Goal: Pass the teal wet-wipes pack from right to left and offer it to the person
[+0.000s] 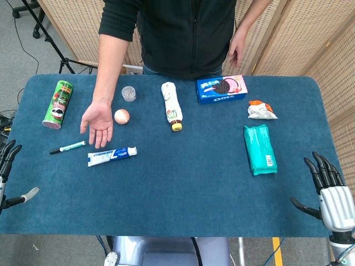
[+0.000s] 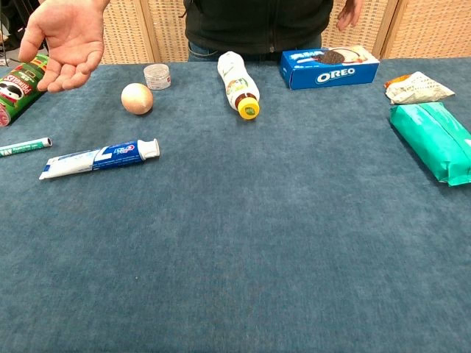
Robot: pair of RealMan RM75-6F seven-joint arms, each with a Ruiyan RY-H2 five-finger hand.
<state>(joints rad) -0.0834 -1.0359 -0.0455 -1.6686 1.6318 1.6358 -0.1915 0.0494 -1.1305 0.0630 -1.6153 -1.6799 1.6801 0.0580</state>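
The teal wet-wipes pack (image 1: 259,148) lies flat on the right side of the blue table, also seen at the right edge of the chest view as the same pack (image 2: 434,140). My right hand (image 1: 331,195) hovers at the table's near right corner, fingers spread and holding nothing, a little nearer than the pack. My left hand (image 1: 8,169) shows at the far left edge, fingers apart and empty. The person's open palm (image 1: 98,123) is held out over the left part of the table, palm up (image 2: 65,40). Neither hand shows in the chest view.
On the table: a Pringles can (image 1: 58,104), pen (image 1: 67,147), toothpaste tube (image 1: 112,155), egg (image 1: 122,116), small clear jar (image 1: 128,93), white bottle with yellow cap (image 1: 172,105), Oreo box (image 1: 221,89) and a snack packet (image 1: 260,110). The person stands behind the far edge.
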